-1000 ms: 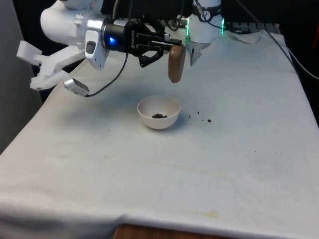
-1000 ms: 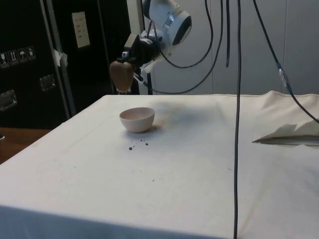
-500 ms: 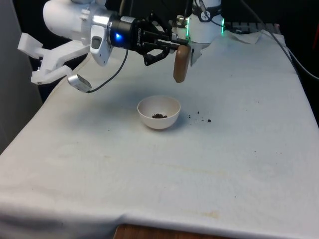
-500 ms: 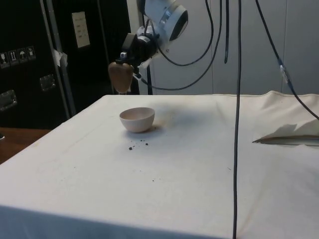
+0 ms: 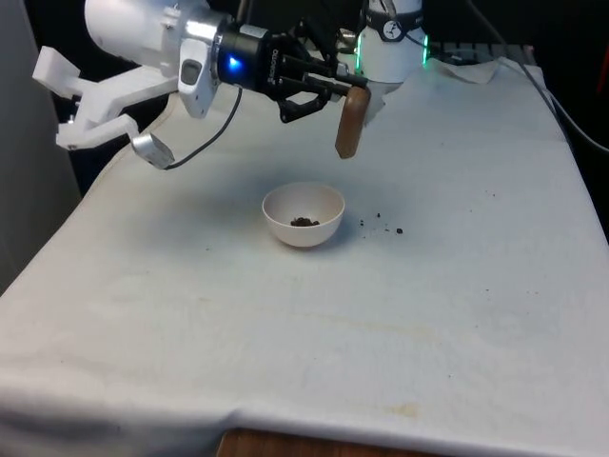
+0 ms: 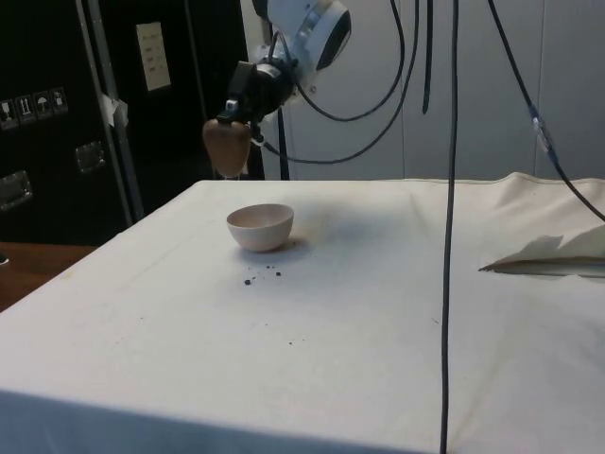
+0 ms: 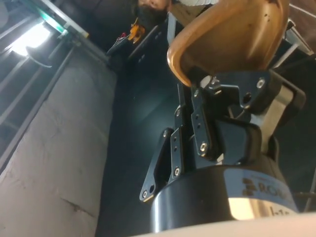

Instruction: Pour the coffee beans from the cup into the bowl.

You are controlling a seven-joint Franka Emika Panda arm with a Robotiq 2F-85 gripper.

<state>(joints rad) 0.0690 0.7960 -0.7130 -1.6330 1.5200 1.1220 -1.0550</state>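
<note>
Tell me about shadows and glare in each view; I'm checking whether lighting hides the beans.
Front view: soft shadow beside the bowl, beans inside it plainly visible. Side view: faint shadow behind the bowl, spilled beans show dark on the cloth. Wrist view: bright glare from a light strip; the cup evenly lit.

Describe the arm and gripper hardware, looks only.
White glossy arm with rounded joint housings, and a black cable looping under the wrist. The gripper is black, with a cylindrical body bearing white lettering, and its flat metal fingers are studded with silver screws.

Even overhead light, soft shadows on white cloth [image 5: 457,314], dark backdrop, wrist view dim
</note>
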